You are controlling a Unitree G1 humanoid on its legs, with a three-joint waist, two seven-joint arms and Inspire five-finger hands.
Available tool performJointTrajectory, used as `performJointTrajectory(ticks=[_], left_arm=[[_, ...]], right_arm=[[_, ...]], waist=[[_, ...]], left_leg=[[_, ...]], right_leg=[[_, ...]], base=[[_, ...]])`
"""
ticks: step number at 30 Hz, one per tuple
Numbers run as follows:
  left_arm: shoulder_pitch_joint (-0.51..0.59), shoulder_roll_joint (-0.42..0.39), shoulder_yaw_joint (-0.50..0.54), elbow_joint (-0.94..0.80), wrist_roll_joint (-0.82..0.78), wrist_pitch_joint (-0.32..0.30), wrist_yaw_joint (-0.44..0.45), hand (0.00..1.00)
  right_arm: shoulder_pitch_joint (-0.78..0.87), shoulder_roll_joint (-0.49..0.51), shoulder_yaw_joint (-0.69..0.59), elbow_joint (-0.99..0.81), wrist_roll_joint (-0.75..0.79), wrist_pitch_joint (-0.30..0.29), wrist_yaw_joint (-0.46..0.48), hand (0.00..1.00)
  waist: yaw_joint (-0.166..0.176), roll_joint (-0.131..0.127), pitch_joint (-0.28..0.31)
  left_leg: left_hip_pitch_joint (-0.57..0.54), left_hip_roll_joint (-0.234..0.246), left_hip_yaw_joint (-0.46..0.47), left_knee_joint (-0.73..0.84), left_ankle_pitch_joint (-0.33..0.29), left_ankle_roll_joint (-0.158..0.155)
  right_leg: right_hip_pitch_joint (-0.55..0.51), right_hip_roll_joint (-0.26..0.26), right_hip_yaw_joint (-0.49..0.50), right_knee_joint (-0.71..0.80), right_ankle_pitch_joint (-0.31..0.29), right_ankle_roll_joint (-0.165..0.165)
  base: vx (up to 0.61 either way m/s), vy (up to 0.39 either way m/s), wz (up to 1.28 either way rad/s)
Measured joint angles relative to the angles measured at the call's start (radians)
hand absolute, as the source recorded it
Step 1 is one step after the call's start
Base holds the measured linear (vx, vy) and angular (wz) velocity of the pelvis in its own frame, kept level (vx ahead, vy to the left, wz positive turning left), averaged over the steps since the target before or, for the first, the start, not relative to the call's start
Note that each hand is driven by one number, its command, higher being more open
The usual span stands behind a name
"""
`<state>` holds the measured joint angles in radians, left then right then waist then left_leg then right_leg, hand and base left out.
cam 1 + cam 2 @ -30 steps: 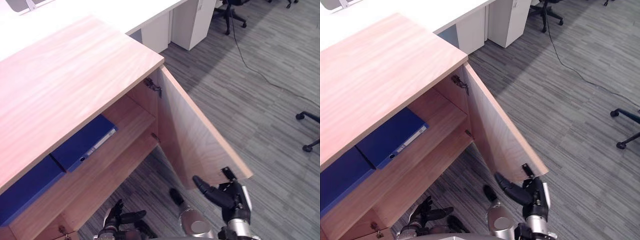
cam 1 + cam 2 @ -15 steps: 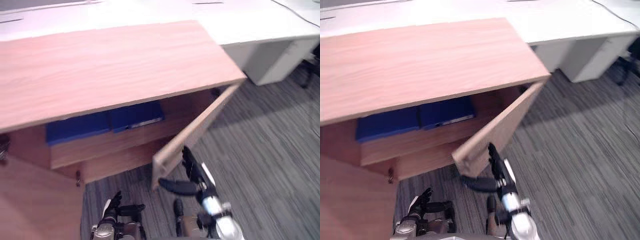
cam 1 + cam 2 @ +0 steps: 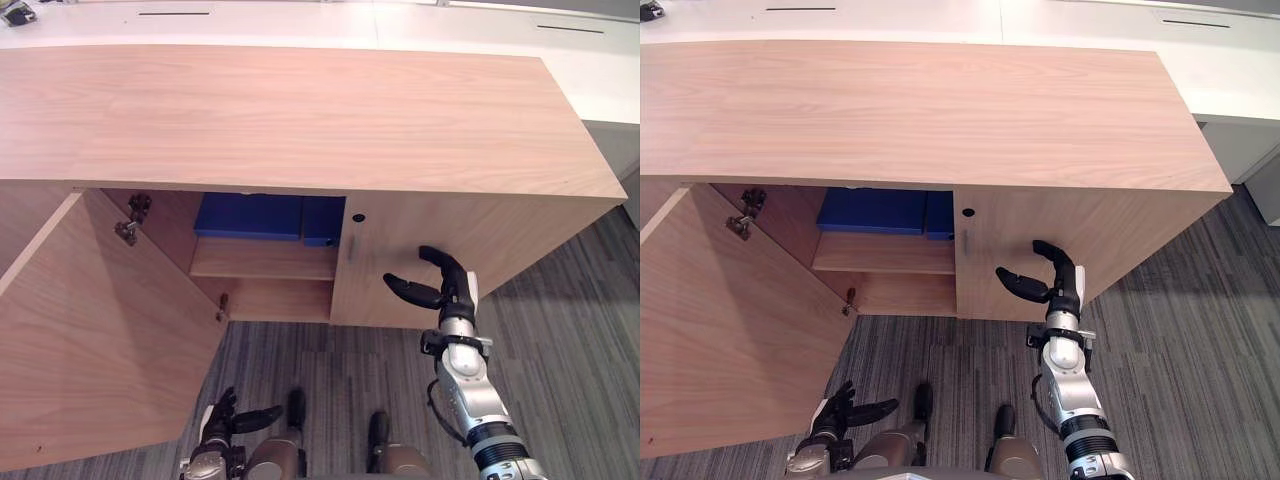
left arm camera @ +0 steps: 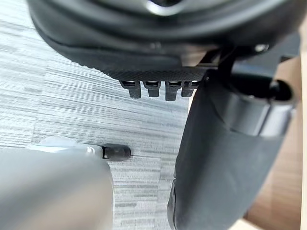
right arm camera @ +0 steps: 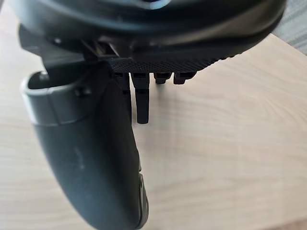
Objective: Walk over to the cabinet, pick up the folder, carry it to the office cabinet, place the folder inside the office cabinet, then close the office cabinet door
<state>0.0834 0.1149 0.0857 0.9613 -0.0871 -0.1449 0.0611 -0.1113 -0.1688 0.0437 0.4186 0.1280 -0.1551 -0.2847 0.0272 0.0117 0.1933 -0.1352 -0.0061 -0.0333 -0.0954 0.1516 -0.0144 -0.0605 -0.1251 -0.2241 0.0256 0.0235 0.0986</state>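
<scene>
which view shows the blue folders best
Left eye view: the blue folders sit partly hidden on the upper shelf beside the open left door. The right eye view shows them similarly; the wrist views face carpet and wood.

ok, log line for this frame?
blue folders: on shelf in light wooden cabinet | right door: shut | left door: open | right robot hand: open, at right door | left robot hand: open, low

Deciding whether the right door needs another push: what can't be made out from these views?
Right door: whether it sits fully shut; the eye views look from above and the cabinet top overhangs its upper edge.
Right hand: contact with that door is unclear, even in the right wrist view.
Blue folders: only front edges show beneath the cabinet top; count unsure.
Left door: cut by the eye views' left edge.
</scene>
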Motion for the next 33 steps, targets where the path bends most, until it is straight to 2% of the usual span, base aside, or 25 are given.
performJointTrajectory(ticks=[3,5,7,11,13,15,17,20,24,28,29,33], left_arm=[[0.037,-0.014,0.015,-0.051,-0.024,-0.007,0.004,1.0],[0.057,-0.015,0.038,-0.068,-0.048,-0.011,0.004,1.0],[0.085,-0.017,0.107,-0.115,-0.095,-0.012,0.005,1.0],[0.122,-0.013,0.251,-0.232,-0.178,-0.014,0.015,1.0],[0.145,0.009,0.329,-0.315,-0.224,-0.022,0.044,1.0],[0.161,0.039,0.35,-0.388,-0.256,-0.031,0.057,1.0],[0.171,0.068,0.359,-0.467,-0.277,-0.038,0.062,1.0],[0.178,0.125,0.375,-0.596,-0.289,-0.044,0.06,1.0],[0.173,0.209,0.399,-0.665,-0.289,-0.058,0.058,1.0],[0.121,0.294,0.397,-0.698,-0.287,-0.08,0.045,1.0],[0.106,0.309,0.396,-0.698,-0.286,-0.082,0.045,1.0],[0.087,0.325,0.376,-0.735,-0.276,-0.087,0.063,1.0]], right_arm=[[0.037,-0.006,-0.021,0.031,0.007,-0.024,0.003,1.0],[0.062,-0.011,-0.02,0.069,0.006,-0.026,0.032,1.0],[0.107,0.005,-0.025,0.164,0.003,-0.02,0.067,1.0],[0.162,0.071,-0.094,0.324,-0.012,0.002,0.086,1.0],[0.168,0.091,-0.149,0.398,-0.01,0.015,0.082,1.0],[0.171,0.09,-0.183,0.411,-0.01,0.018,0.074,1.0],[0.167,0.087,-0.223,0.417,-0.01,0.018,0.06,1.0],[0.162,0.077,-0.27,0.423,-0.003,0.031,0.042,1.0],[0.168,0.076,-0.277,0.43,0.002,0.033,0.048,1.0],[0.17,0.076,-0.295,0.429,0.008,0.032,0.061,1.0],[0.173,0.076,-0.295,0.429,0.009,0.032,0.067,1.0],[0.213,0.085,-0.295,0.429,0.009,0.032,0.087,1.0]], waist=[[0.009,0.015,-0.002],[0.014,0.015,-0.002],[0.041,0.017,-0.003],[0.072,0.03,-0.008],[0.084,0.039,-0.013],[0.099,0.04,-0.013],[0.103,0.039,-0.013],[0.126,0.038,-0.012],[0.123,0.038,-0.012],[0.121,0.035,-0.011],[0.12,0.032,-0.01],[0.109,0.017,-0.016]], left_leg=[[-0.007,-0.01,-0.061,0.0,0.001,-0.001],[-0.006,-0.014,-0.095,0.0,0.002,-0.004],[-0.007,-0.023,-0.152,0.0,0.005,-0.007],[-0.006,-0.052,-0.233,0.0,0.006,-0.007],[-0.001,-0.072,-0.276,0.001,0.038,-0.005],[0.001,-0.089,-0.312,0.006,0.046,0.004],[0.006,-0.102,-0.331,0.007,0.047,0.005],[0.022,-0.112,-0.338,0.007,0.047,0.005],[0.024,-0.11,-0.337,0.006,0.047,0.005],[0.023,-0.105,-0.322,0.0,0.043,0.003],[0.022,-0.104,-0.314,0.0,0.035,0.001],[0.012,-0.077,-0.271,0.0,0.033,0.003]], right_leg=[[0.031,-0.001,-0.068,-0.015,-0.008,0.0],[0.048,-0.001,-0.106,-0.014,-0.021,0.001],[0.08,-0.002,-0.172,-0.011,-0.048,0.002],[0.143,-0.017,-0.3,0.003,-0.105,0.013],[0.179,-0.031,-0.369,0.02,-0.133,0.01],[0.198,-0.038,-0.391,0.026,-0.143,0.004],[0.221,-0.04,-0.394,0.027,-0.153,-0.011],[0.251,-0.044,-0.393,0.029,-0.154,-0.013],[0.253,-0.042,-0.384,0.03,-0.161,-0.013],[0.248,-0.04,-0.356,0.029,-0.182,-0.009],[0.246,-0.04,-0.345,0.026,-0.191,0.001],[0.219,-0.024,-0.309,0.026,-0.197,-0.005]], base=[[0.01,-0.037,0.55],[0.05,-0.058,0.7],[0.1,-0.071,0.93],[0.16,-0.05,1.1],[0.19,-0.036,0.92],[0.2,-0.039,0.72],[0.15,-0.037,0.75],[0.06,-0.045,0.42],[-0.05,-0.056,0.04],[-0.14,-0.023,-0.1],[-0.16,-0.005,-0.18],[-0.13,-0.018,-0.18]])
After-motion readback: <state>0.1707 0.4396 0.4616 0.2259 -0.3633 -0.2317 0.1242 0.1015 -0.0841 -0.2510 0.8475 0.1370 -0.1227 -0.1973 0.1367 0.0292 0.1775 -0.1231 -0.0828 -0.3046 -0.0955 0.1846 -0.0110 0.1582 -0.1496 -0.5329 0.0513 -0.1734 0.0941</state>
